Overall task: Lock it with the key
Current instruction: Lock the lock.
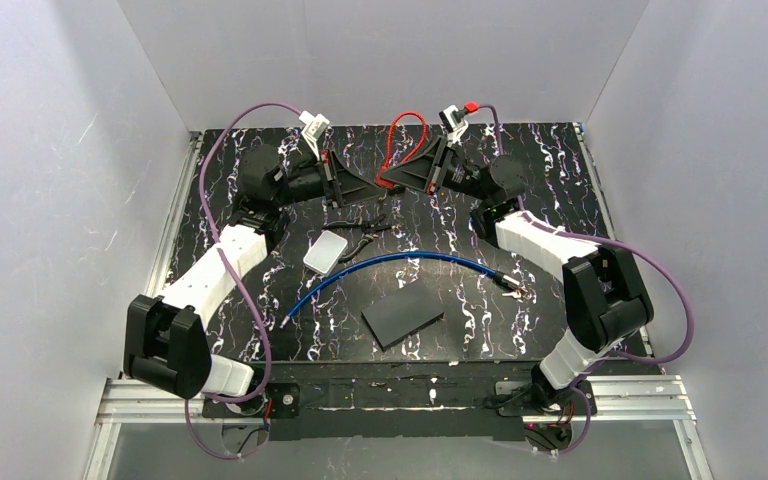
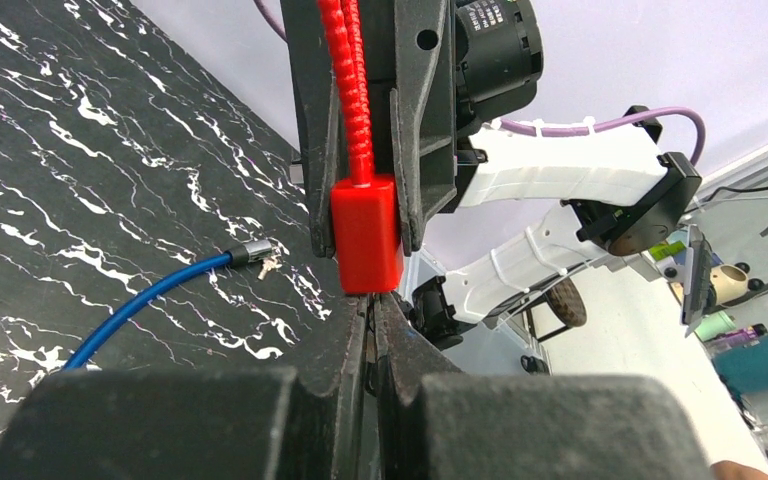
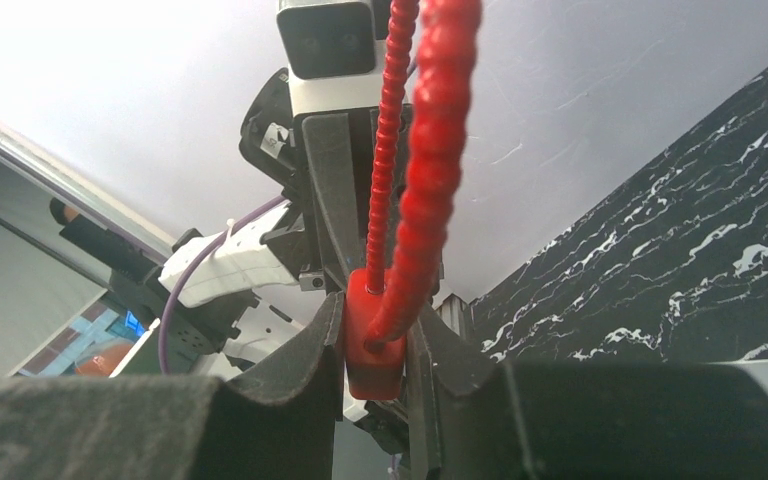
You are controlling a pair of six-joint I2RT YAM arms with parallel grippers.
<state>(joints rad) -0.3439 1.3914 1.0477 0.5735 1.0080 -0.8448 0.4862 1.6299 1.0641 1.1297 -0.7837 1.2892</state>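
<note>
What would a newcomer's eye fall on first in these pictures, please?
Most striking is the red ribbed loop raised at the far middle of the table: the right pincer is shut on its red block, and the shut left pincer sits right at that block's end. Next comes the long blue cable, lying loose in an arc across the table's middle.

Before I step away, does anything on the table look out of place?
Nothing spilled or damaged. Oddly, the right claw grips the red loop and the shut left claw meets it, while the blue cable lies untouched on the table.
</note>
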